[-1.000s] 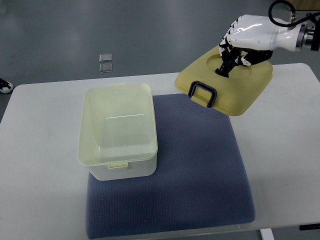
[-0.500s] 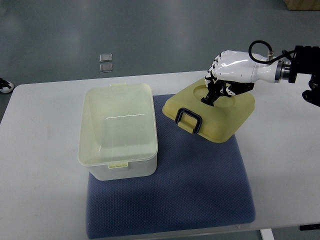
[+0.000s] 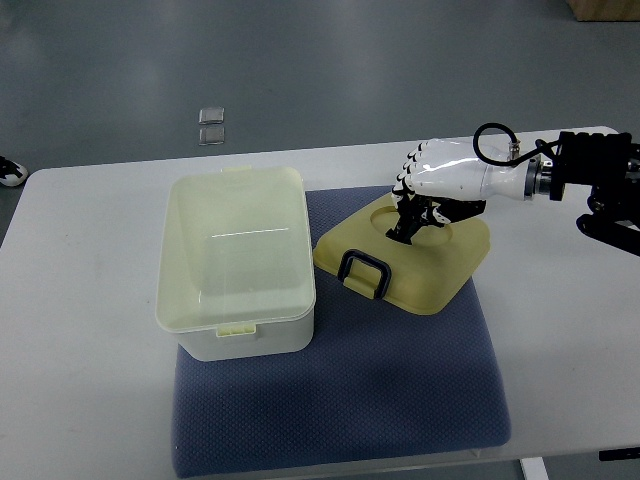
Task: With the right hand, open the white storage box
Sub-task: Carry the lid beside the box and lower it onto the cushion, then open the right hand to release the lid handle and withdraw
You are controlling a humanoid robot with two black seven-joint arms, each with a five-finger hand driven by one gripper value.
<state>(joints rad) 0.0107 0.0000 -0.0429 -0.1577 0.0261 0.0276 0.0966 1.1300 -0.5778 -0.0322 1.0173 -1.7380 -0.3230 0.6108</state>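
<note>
Right hand fingers curled, gripping yellowish lid | lid above blue mat | white storage box open beside it

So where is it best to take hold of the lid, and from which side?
Grip the lid at the round recess in its top, from above, as the right hand does now: its fingers hook inside. The dark handle also stands free.

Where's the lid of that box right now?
The lid is just above the blue mat, just right of the open white box, with the right hand gripping it.
</note>
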